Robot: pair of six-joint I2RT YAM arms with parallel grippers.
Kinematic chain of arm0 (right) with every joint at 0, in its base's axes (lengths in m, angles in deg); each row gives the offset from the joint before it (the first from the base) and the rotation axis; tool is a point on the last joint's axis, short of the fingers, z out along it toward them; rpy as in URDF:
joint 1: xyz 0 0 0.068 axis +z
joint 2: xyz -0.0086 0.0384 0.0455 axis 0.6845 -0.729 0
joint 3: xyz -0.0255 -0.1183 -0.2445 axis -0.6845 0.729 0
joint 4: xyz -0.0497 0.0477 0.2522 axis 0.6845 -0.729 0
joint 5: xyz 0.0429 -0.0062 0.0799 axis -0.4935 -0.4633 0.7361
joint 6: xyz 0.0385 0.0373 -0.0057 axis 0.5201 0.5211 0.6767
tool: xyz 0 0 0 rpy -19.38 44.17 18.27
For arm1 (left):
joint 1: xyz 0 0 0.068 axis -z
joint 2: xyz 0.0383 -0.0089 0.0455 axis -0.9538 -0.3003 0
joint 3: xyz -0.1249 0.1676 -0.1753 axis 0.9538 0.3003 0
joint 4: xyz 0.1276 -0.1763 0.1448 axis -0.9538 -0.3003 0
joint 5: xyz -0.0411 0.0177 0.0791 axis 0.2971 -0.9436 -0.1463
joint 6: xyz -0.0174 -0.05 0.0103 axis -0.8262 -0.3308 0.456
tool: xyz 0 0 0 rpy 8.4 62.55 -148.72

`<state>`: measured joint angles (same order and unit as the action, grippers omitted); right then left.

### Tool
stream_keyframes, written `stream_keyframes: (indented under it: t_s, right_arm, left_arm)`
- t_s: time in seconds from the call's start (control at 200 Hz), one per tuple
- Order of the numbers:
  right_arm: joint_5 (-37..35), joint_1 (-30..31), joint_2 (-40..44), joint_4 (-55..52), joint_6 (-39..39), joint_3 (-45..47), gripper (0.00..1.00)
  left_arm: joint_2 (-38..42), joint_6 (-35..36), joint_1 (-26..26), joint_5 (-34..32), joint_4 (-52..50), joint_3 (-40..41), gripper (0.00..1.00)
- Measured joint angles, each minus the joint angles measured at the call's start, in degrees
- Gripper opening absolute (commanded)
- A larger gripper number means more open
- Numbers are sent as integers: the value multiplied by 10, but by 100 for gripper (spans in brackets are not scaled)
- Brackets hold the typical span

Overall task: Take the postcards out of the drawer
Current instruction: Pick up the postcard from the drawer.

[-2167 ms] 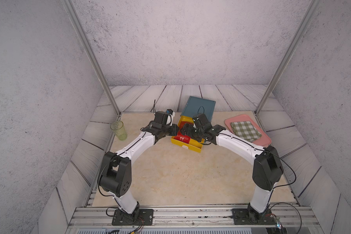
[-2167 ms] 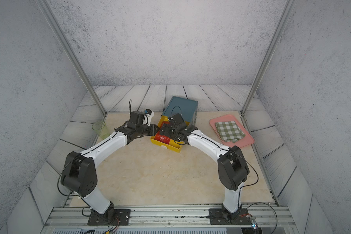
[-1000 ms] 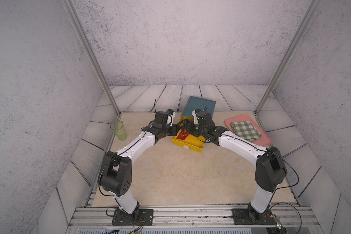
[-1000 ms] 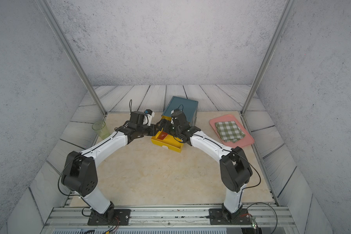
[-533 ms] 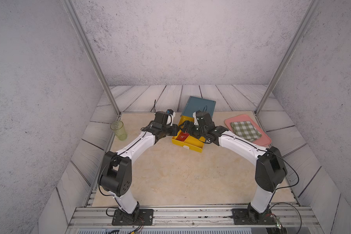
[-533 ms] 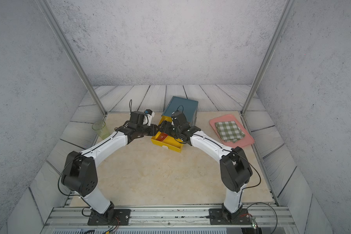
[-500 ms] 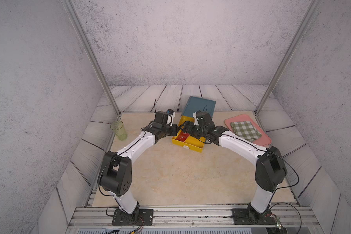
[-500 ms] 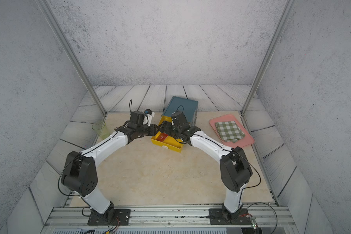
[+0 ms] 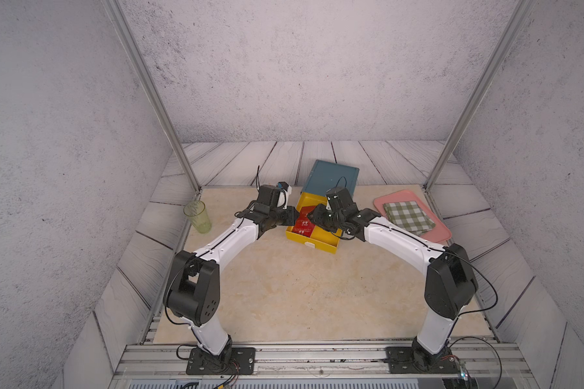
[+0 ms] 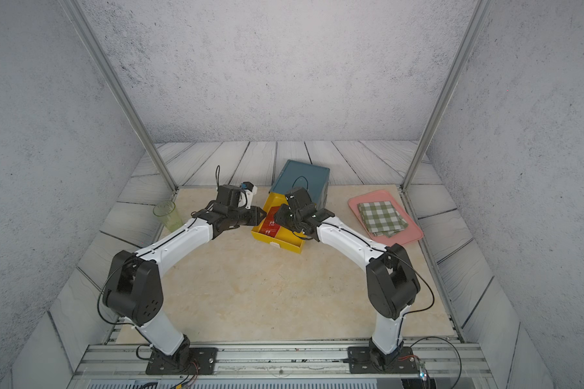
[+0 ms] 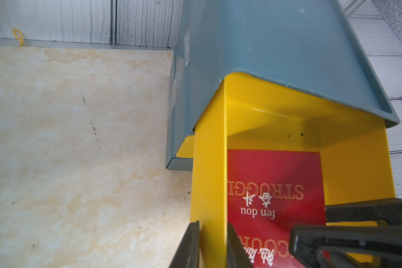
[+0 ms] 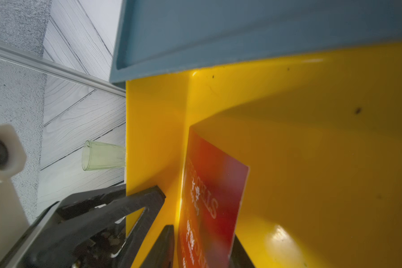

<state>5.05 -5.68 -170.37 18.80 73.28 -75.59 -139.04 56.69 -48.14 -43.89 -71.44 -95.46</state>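
Near the back of the table (image 9: 284,286), the yellow drawer (image 9: 321,243) is pulled out of its blue box (image 9: 331,173), so the inside can be reached from above. One side wall of the drawer is pinched by the left gripper (image 11: 211,246), with one finger outside the wall and one inside. This is likely done so the drawer is not dragged or tipped when something is lifted out. The red postcards (image 11: 274,183) are inside the drawer, just beside that wall. In the right wrist view they look tipped up on one side and are between the two closing fingers of the right gripper (image 12: 202,249). How many cards are between them cannot be told. Flat cards are hard to grab from above, so an edge is probably raised first. No card is out of the drawer yet.
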Motion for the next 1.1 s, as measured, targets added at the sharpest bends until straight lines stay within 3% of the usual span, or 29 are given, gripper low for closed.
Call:
stream_keyframes:
  t_s: [0.415, 0.535, 0.836, 1.101]
  right_arm:
    - [-5, 0, 3, -4, 0, -1, 2]
    - [-5, 0, 13, -5, -2, -1, 0]
    - [-5, -1, 22, -15, -7, -11, 0]
    - [-6, -5, 52, -36, -17, -11, 0]
  left_arm:
    - [-2, 0, 0, 0, -1, -2, 23]
    - [-2, 0, 0, 1, -1, -2, 29]
    - [-3, -2, 2, 7, -4, -5, 56]
    - [-3, -5, 2, 7, -8, -18, 63]
